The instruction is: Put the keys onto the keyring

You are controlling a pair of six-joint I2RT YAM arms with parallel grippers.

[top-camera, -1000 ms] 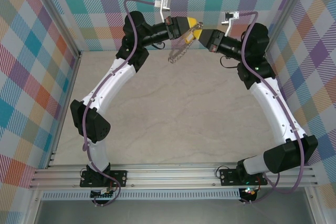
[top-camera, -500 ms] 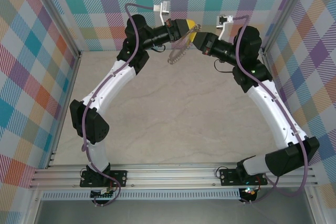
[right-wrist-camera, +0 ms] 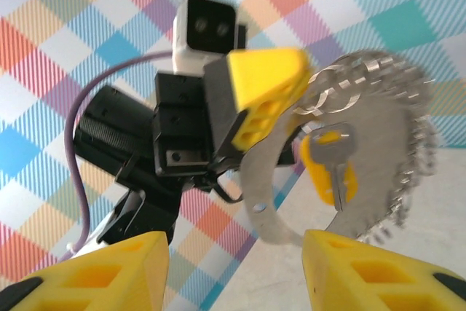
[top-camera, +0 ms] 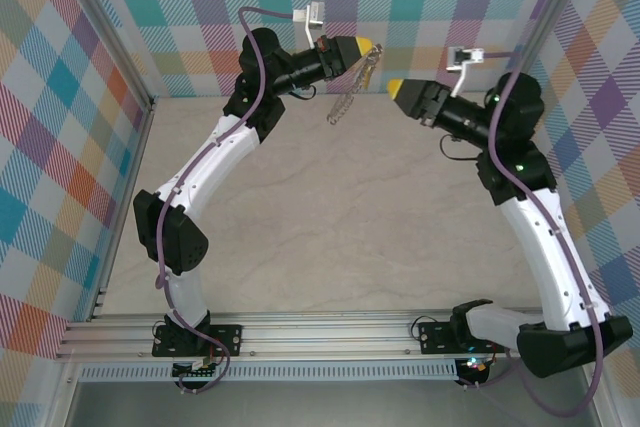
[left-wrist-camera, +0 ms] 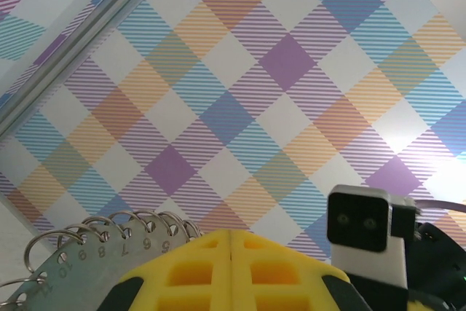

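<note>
Left pincer (top-camera: 368,48) pinches one ring (top-camera: 348,95), stamped 6 to 11, one yellow-headed key (right-wrist-camera: 331,169) hanging on it; right pincer (top-camera: 396,86) spread, empty.

The right gripper (right-wrist-camera: 237,271) holds its fingers apart, with nothing between them. Directly ahead, the left gripper (right-wrist-camera: 263,96) clamps the keyring (right-wrist-camera: 386,143). The yellow-headed key (right-wrist-camera: 331,169) hangs against the ring's flat face, ahead and slightly right.
</note>
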